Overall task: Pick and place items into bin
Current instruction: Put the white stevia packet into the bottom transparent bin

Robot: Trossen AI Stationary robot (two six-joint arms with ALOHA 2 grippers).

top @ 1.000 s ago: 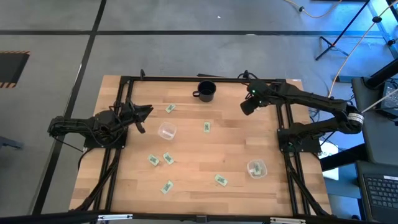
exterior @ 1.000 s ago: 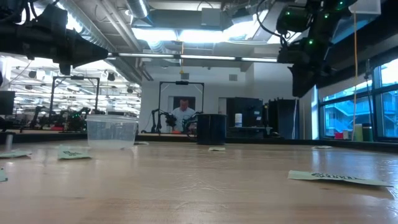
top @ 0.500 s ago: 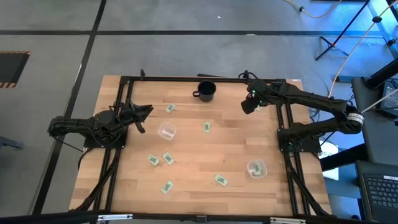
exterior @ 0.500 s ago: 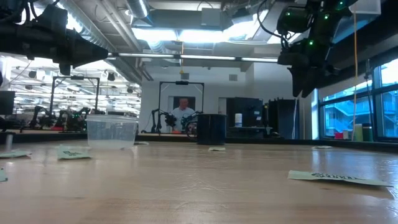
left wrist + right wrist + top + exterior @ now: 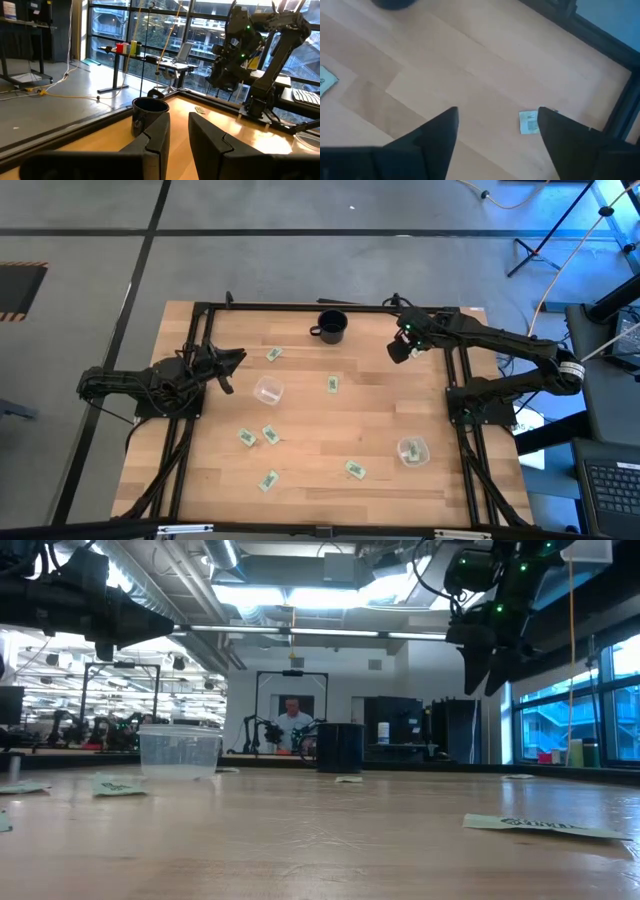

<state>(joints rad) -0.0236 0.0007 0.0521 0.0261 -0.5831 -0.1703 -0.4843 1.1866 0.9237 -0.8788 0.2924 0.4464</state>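
1. The right gripper (image 5: 398, 352) has shifted slightly since a second ago, its fingers spread above a packet (image 5: 528, 122).
2. Packet print is unreadable.
3. Other packets (image 5: 270, 434) dot the wooden table (image 5: 330, 430); the left gripper (image 5: 230, 370) waits, narrowly parted, near the clear bin (image 5: 267, 391).

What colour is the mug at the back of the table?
The mug is black; the high view shows it best.

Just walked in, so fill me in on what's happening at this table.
The right gripper hangs open above a packet near the table's far right corner, holding nothing. The left gripper waits at the left side, slightly open and empty. Other packets lie scattered on the wood around a clear bin, which looks empty, and a black mug.
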